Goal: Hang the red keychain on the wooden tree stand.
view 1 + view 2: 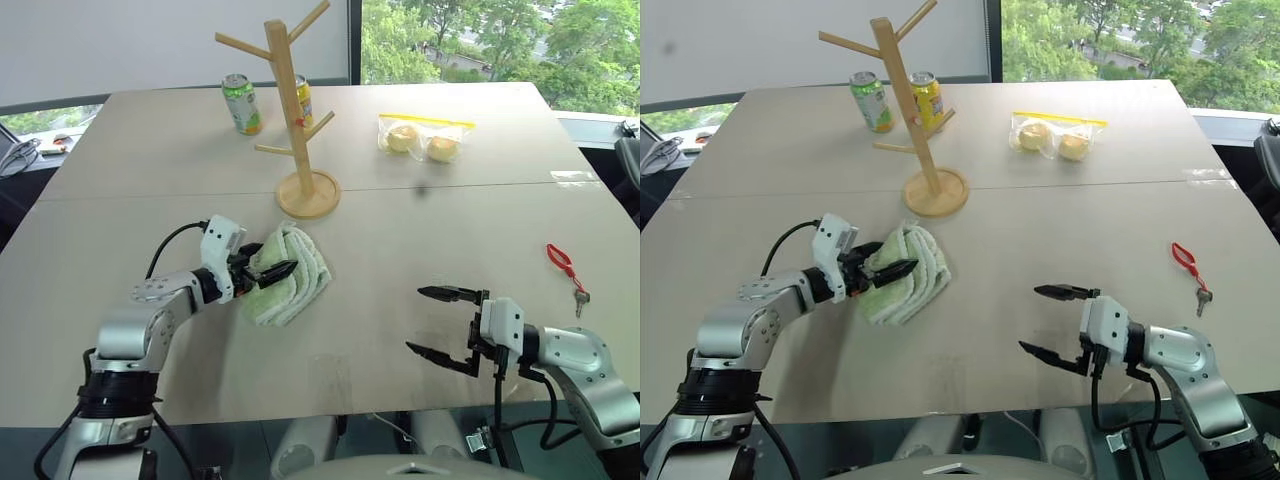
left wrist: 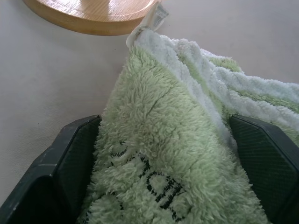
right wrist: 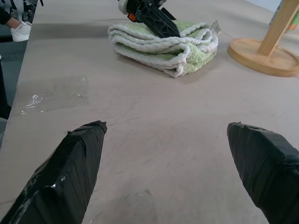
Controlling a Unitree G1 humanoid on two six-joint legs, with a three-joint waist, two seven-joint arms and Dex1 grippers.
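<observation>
Red keychain (image 1: 563, 262) lies flat on the desk (image 1: 420, 230) close to its right edge, a thin red loop with a small silver key at the near end, well apart from both hands. In the left eye view the wooden tree stand (image 1: 298, 120) stands upright on its round base near the middle of the desk, toward the far edge, its pegs bare. Behind it, by the far edge, sit a green can (image 1: 241, 103) and a yellow can (image 1: 302, 100), the yellow one partly hidden by the pole. A clear bag with two round buns (image 1: 424, 137) lies to the right of the stand. Just in front of the base is a folded green towel (image 1: 290, 272). The left hand (image 1: 266, 271) reaches over the towel's left side with its fingers spread apart — not clamped on it. The right hand (image 1: 437, 322) hovers near the front edge, fingers wide apart and holding nothing.

In the left wrist view the towel's fluffy green edge fills the gap between the two black fingers (image 2: 70, 168), with the stand's base beyond it.

In the right wrist view the two taped fingertips (image 3: 79, 158) stand wide apart over bare desk — the towel, the left hand on top of it and the stand's base lie ahead.
</observation>
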